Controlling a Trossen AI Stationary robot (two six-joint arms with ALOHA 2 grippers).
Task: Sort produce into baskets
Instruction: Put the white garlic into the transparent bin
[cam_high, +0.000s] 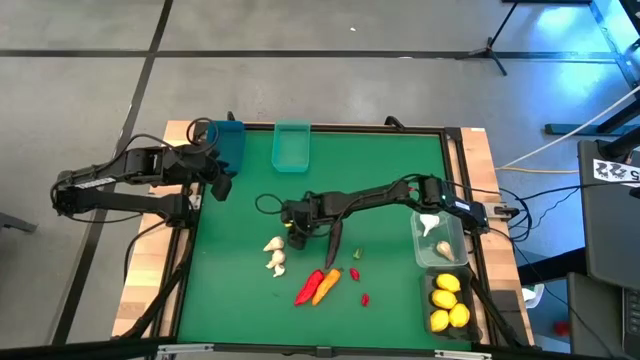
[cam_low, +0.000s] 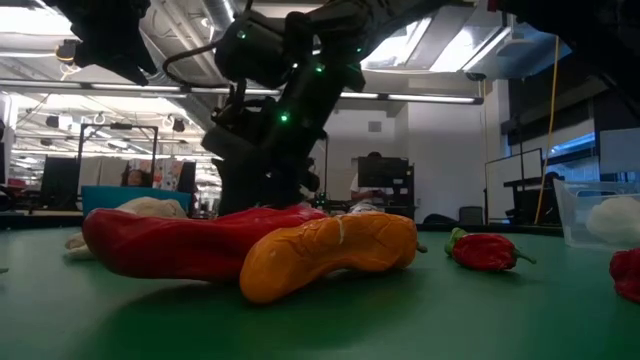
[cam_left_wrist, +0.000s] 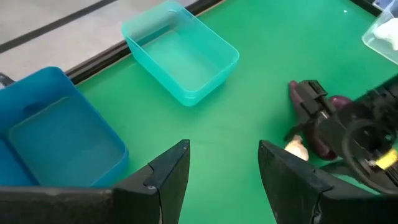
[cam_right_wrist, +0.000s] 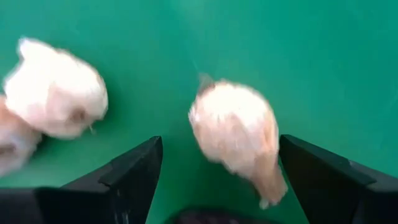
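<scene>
My right gripper is open at the table's middle, low over the green mat. Its fingers stand on either side of a cream-white garlic bulb that lies on the mat; I cannot tell whether they touch it. More garlic lies just beside it. A dark eggplant lies next to the gripper. A red chili and an orange chili lie side by side toward the near edge. My left gripper is open and empty by the blue bin.
The teal bin stands at the far edge beside the blue one. The clear bin holds garlic and the dark grey bin holds lemons, both at the right edge. Two small red chilies and a green bit lie mid-table.
</scene>
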